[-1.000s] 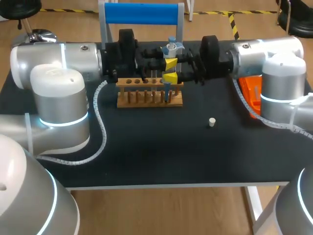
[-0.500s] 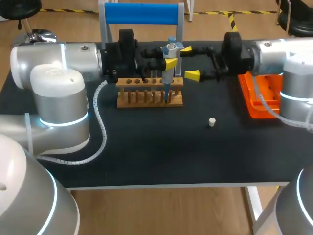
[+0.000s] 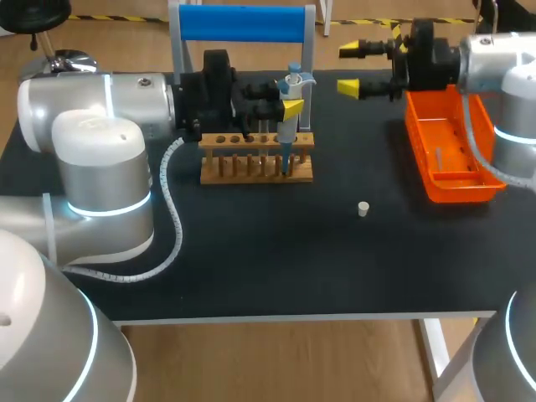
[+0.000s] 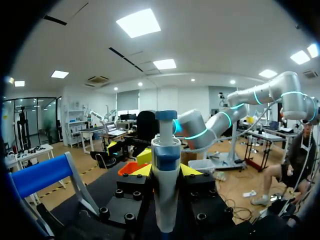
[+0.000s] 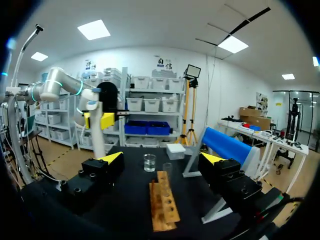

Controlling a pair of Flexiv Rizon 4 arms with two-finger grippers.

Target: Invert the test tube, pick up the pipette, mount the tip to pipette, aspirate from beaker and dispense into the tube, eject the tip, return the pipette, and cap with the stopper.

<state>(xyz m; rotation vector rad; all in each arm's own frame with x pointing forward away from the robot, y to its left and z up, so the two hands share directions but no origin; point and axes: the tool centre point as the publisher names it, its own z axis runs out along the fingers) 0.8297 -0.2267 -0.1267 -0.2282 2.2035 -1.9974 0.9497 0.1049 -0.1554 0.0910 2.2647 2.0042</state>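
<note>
The pipette (image 3: 286, 138) was held upright near the table's (image 3: 251, 260) far edge, its lower end dipped into the right end of the wooden rack (image 3: 255, 167). It was clamped from both sides by the left gripper (image 4: 165, 172), fingers closed on the barrel just under the plunger. Whether a test tube sat beneath the nozzle could not be told; that spot was hidden by the pipette itself.

Dispensing was judged to be the step in hand, or just completed. Next, the tip would have to be ejected, so the pipette would need lifting straight up clear of the rack before being carried across to the orange tray (image 3: 427, 180) at the right edge.

The right gripper (image 3: 352, 69) was drawing away from the pipette, wide open and empty at the far edge, just beside the tray's far end, where it could crowd that path. The stopper (image 3: 363, 208) was left lying alone right of centre, well apart from the rack. The blue-topped stand (image 3: 243, 23) was seen behind the rack, and a beaker (image 5: 149, 162) beyond the rack's end.
</note>
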